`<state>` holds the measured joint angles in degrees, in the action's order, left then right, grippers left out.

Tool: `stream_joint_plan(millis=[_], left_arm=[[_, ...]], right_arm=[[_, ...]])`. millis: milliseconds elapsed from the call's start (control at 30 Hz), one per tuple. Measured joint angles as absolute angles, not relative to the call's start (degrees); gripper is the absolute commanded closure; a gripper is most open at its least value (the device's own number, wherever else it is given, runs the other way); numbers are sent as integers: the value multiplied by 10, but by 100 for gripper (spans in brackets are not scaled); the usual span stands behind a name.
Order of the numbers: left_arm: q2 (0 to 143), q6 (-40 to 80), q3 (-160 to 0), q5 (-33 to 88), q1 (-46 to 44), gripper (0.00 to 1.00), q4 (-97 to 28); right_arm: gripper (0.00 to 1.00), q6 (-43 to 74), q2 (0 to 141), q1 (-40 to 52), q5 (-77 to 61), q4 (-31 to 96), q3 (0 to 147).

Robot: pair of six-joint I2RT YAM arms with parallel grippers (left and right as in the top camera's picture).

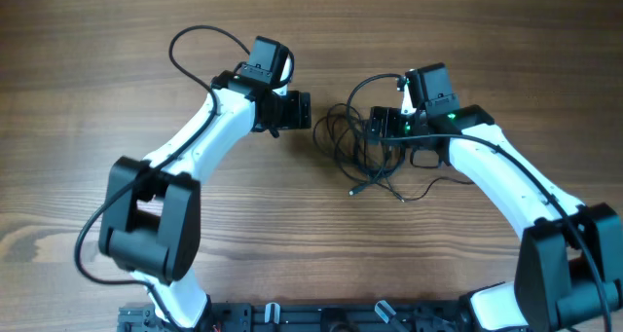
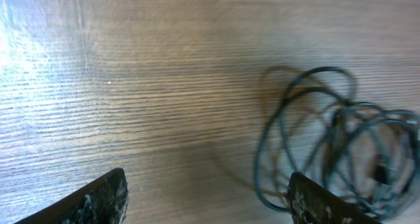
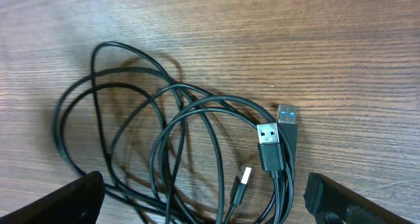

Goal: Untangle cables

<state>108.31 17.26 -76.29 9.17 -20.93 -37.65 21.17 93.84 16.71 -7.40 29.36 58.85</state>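
The cables [image 1: 343,137] lie as one tangle of thin black loops on the wooden table between my two arms. My left gripper [image 1: 304,110] is open just left of the tangle and touches nothing. In the left wrist view its fingers [image 2: 105,198] stand wide apart over bare wood, and the cable loops [image 2: 321,69] lie at the right. My right gripper [image 1: 375,128] hangs open over the tangle's right part. In the right wrist view the gripper [image 3: 205,188] straddles the cables [image 3: 216,100] without gripping them. Two USB plugs [image 3: 268,135] and a small plug [image 3: 244,175] lie there.
Two loose cable ends [image 1: 355,189] trail toward the table's front. The left arm's own thicker black wire [image 1: 195,35] loops over the table at the back left. Both arm bases [image 1: 292,317] stand at the front edge.
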Motion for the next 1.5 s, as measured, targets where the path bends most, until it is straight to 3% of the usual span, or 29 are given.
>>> stream_joint_plan(millis=[67,233,267,300,333,533,633,667,700,767,900,1367,1400,1467,1500], left_arm=[[1105,173,-762,86,-209,24,-377],[1160,194,-767,58,-209,36,-371],[1164,195,-771,56,-209,63,-370],[1168,197,-773,52,-209,83,-370],[1171,200,-777,51,-209,96,-369],[1174,194,-780,57,-205,96,-365],[1111,192,-774,77,-205,90,-364],[1078,192,-774,80,-205,80,-364],[1029,192,-775,84,-205,59,-362],[1009,187,-779,86,-205,27,-364],[1056,189,-778,89,-205,22,-382],[1164,188,-768,89,-206,39,-358],[1166,188,-769,89,-206,46,-357],[1173,186,-776,88,-213,89,-351],[1177,187,-778,86,-218,96,-348]], right_arm=[[0,212,953,167,-74,293,588],[0,215,970,167,-74,293,588],[0,218,970,167,-74,293,588],[0,220,970,167,-74,293,588],[1,223,970,167,-74,292,588],[0,225,970,167,-74,292,588],[0,225,970,167,-74,291,588],[0,225,970,167,-74,291,588],[0,225,970,167,-74,291,588],[0,225,970,167,-74,291,588],[0,225,970,167,-74,289,588],[0,238,970,167,-75,280,588],[0,239,970,167,-74,280,588],[0,240,970,167,-74,280,588],[0,240,970,167,-74,280,588]])
